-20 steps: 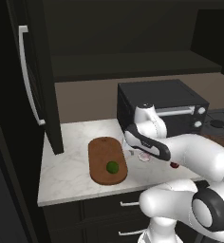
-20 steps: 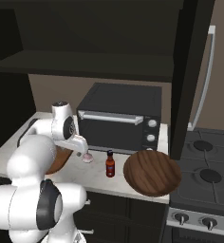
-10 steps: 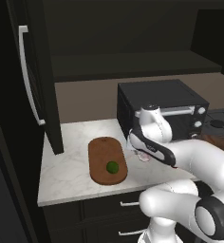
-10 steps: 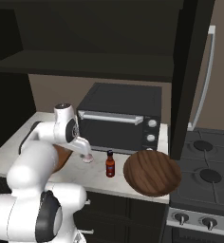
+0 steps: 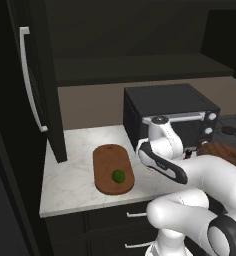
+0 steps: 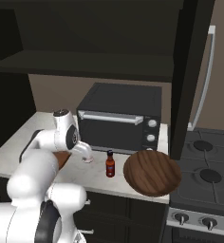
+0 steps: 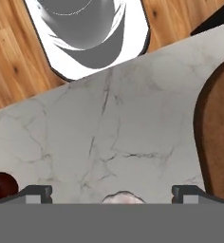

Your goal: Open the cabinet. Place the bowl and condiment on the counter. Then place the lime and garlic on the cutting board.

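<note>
The cabinet stands open, its door (image 5: 37,85) swung out at the left. On the counter (image 6: 19,147) lie the brown bowl (image 6: 152,172) and the red condiment bottle (image 6: 110,164). The lime (image 5: 118,175) rests on the cutting board (image 5: 110,167). The garlic (image 6: 88,160) sits on the stone between board and bottle. My gripper (image 6: 85,153) hangs just over it, open. In the hand view the fingertips (image 7: 38,192) stand wide on either side of the garlic (image 7: 123,197), with the board's edge (image 7: 218,137) at the right.
A black toaster oven (image 6: 118,121) stands at the back of the counter, close behind my hand. A stove (image 6: 204,175) adjoins the counter on the right, and the bowl overhangs toward it. The second cabinet door (image 6: 192,71) hangs open above the stove side.
My hand has sunk a little and shifted toward the garlic. The jaws have stayed wide apart. Bowl, bottle and lime have not moved.
</note>
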Robot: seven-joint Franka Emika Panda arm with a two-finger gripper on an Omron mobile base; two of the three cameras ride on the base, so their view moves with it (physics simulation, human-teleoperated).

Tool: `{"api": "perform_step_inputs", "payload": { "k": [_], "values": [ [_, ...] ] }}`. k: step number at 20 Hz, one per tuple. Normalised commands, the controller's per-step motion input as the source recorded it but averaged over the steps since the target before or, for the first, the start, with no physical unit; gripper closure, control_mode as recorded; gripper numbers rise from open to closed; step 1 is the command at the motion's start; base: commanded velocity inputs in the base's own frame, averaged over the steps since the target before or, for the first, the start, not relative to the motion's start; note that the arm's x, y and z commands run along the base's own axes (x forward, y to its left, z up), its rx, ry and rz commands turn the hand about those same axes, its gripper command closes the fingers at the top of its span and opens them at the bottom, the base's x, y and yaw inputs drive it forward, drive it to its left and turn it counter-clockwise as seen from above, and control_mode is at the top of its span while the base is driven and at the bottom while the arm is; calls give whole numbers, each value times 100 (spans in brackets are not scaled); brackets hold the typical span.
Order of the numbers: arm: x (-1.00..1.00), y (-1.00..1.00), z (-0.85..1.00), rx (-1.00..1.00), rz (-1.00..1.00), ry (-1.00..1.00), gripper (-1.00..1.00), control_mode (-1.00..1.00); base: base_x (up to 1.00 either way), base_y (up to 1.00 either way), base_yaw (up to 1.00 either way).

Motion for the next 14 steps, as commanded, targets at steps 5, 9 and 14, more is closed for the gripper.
{"api": "perform_step_inputs", "payload": {
  "k": [5, 9, 14],
  "values": [
    [1, -5, -18, -1, 0, -1, -100, -100, 0, 0, 0],
    [10, -3, -16, 0, 0, 0, -100, -100, 0, 0, 0],
    [17, -3, -4, 0, 0, 0, -100, -100, 0, 0, 0]
  ]
}}
